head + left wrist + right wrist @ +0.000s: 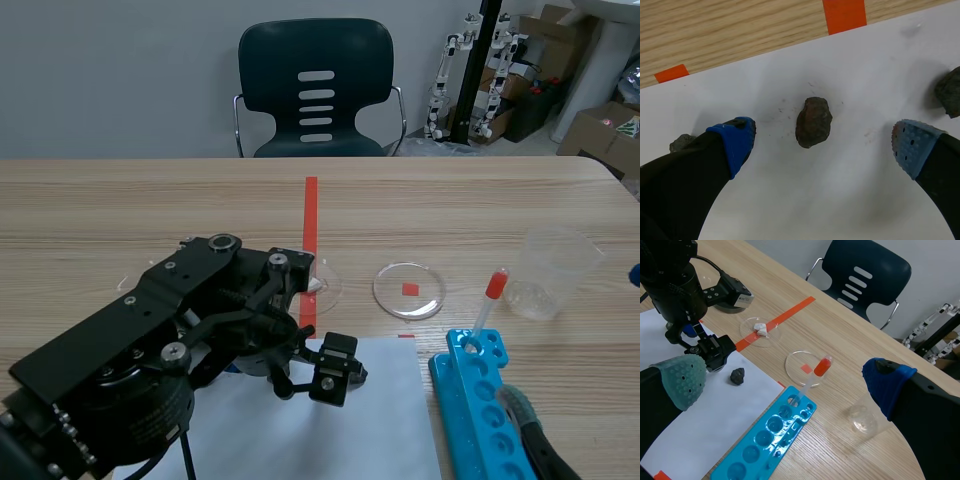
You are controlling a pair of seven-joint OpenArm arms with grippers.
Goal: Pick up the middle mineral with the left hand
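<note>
The left claw [824,142] is spread wide, gripping nothing, its blue pads held low over the white paper sheet [855,200]. The middle mineral [813,122], a dark brown lump, lies on the sheet between the two fingers. It is slightly ahead of the pads, nearer the brighter blue one, and apart from both. A second stone [949,92] sits outside one finger, and a third [681,143] peeks from behind the other. The left arm [150,340] is bent low over the sheet, wrist tipped downward. The right claw [785,385] hangs open above the bench [840,340].
</note>
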